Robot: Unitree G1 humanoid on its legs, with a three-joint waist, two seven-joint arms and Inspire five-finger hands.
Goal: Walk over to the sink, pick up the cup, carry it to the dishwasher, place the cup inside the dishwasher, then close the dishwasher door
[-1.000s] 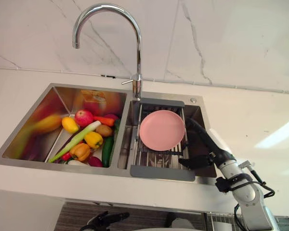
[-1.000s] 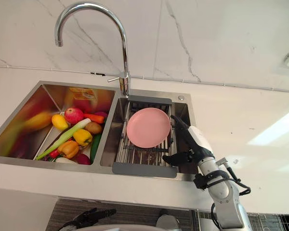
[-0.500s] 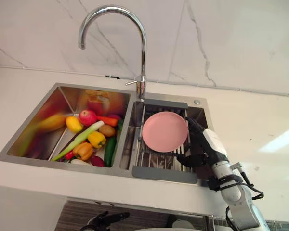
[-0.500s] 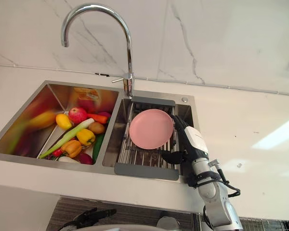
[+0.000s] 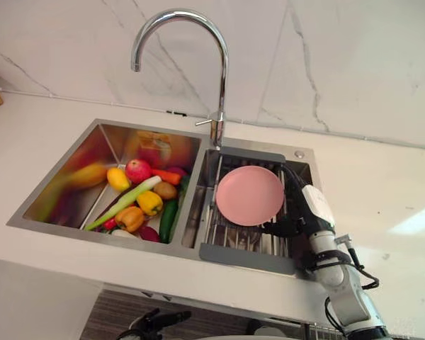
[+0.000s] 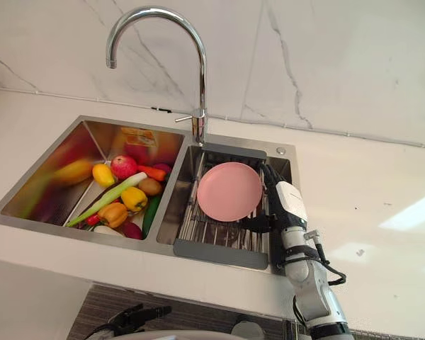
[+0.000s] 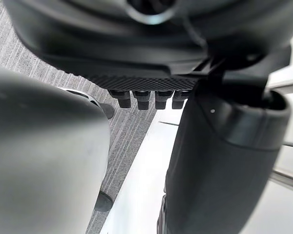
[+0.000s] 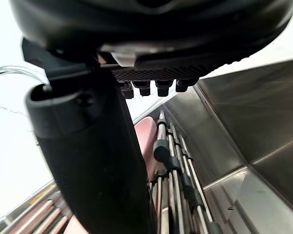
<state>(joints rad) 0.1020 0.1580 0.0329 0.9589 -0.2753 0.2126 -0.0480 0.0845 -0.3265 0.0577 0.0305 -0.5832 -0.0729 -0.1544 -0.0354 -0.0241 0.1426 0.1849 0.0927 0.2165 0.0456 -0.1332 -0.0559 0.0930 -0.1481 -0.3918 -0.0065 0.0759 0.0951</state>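
Deeper in the sink (image 5: 71, 177) than before, my right hand (image 5: 302, 212), fingers spread, sits right of the pink plate (image 5: 249, 195). I judge I'm still reaching; next comes grasping the plate.

The sink's right basin (image 5: 306, 168) is largely taken up by a wire rack (image 5: 230, 239) with a pink plate (image 5: 249, 195) resting on it. That leaves one narrow lane between the plate's edge and the basin's right wall, and the right hand (image 5: 304, 212) fills it, fingers straight and thumb out toward the plate. The faucet (image 5: 219, 85) rises at the back by the divider and arches over the left basin, vegetables (image 5: 138, 202) crowd that basin's floor, and open white counter (image 5: 382, 177) lies right of the sink.
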